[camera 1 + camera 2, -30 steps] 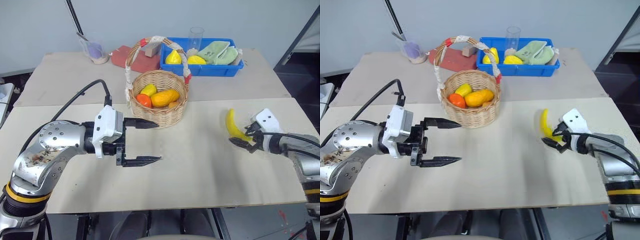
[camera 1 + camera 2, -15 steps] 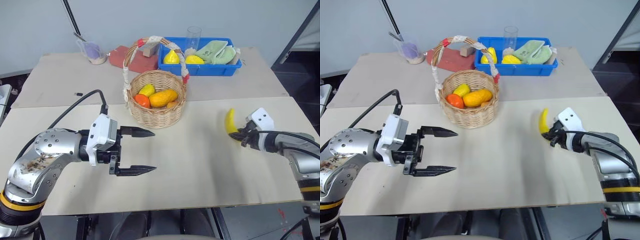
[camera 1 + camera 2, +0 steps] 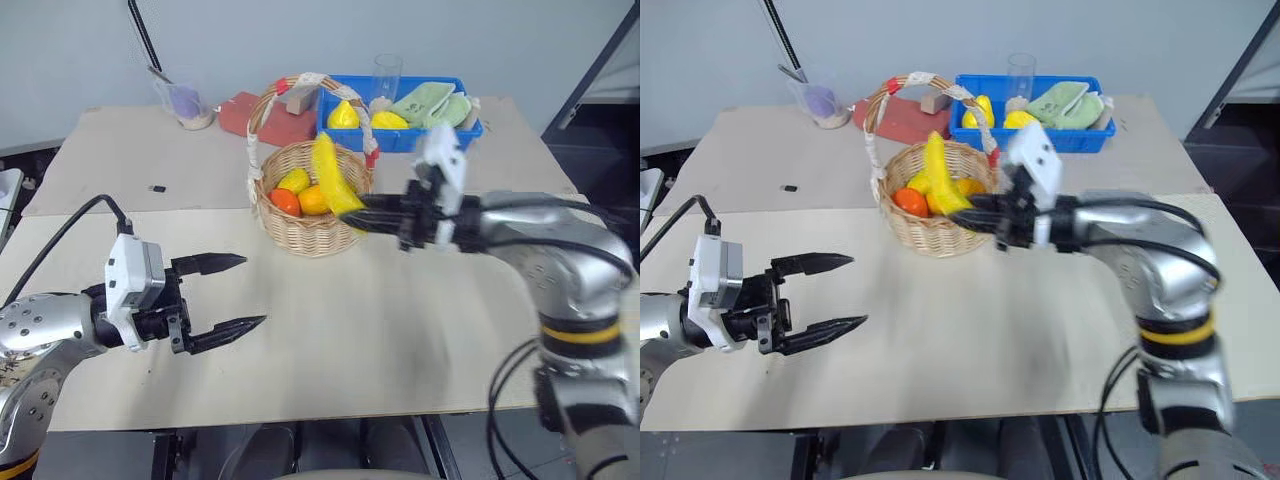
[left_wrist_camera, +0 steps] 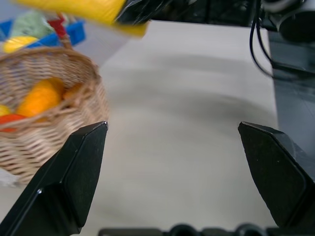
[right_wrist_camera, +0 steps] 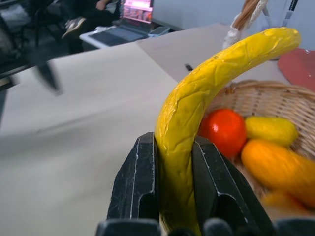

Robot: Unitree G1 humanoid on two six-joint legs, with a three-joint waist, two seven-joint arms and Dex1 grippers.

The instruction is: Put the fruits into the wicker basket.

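The right gripper (image 5: pixel 172 196) is clamped on the lower end of the banana (image 3: pixel 333 180), fingers nearly closed. The banana stands upright over the near rim of the basket (image 3: pixel 310 235), a position that suits a drop among the fruit inside. The mango (image 3: pixel 965 186) already lies in the basket beside an orange and a small yellow fruit. The left gripper (image 3: pixel 225 295) hangs wide open and empty above the table (image 3: pixel 400 340), well apart from the basket.
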